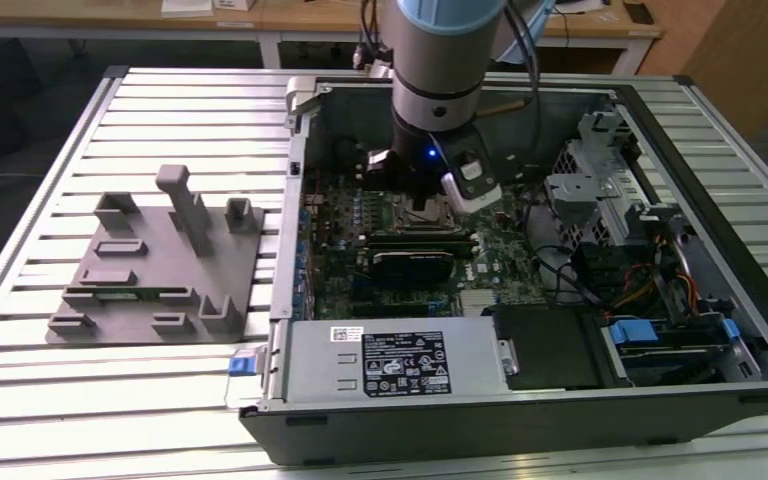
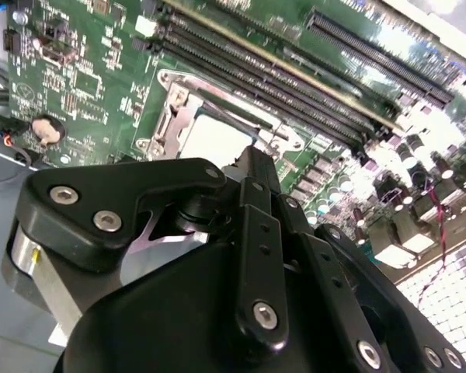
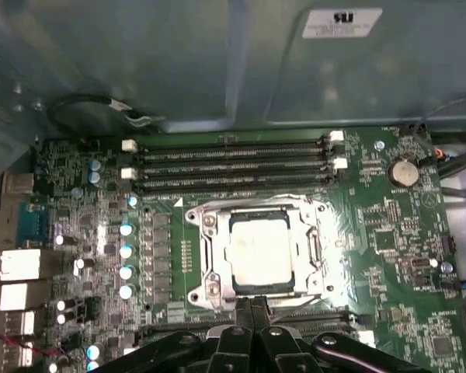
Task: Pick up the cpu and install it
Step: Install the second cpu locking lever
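The cpu (image 3: 260,250) is sitting flat in the socket (image 3: 210,256) near the motherboard's (image 3: 396,225) middle, below the memory slots (image 3: 233,167). The gripper (image 3: 252,305) is hovering just above its edge, fingers pressed together, holding nothing. Placing looks done; the socket still needs securing.

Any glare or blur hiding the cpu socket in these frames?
First wrist view: glare washes the cpu top and the metal socket frame. Second wrist view: the gripper blocks much of it. Exterior view: the arm shades that area.
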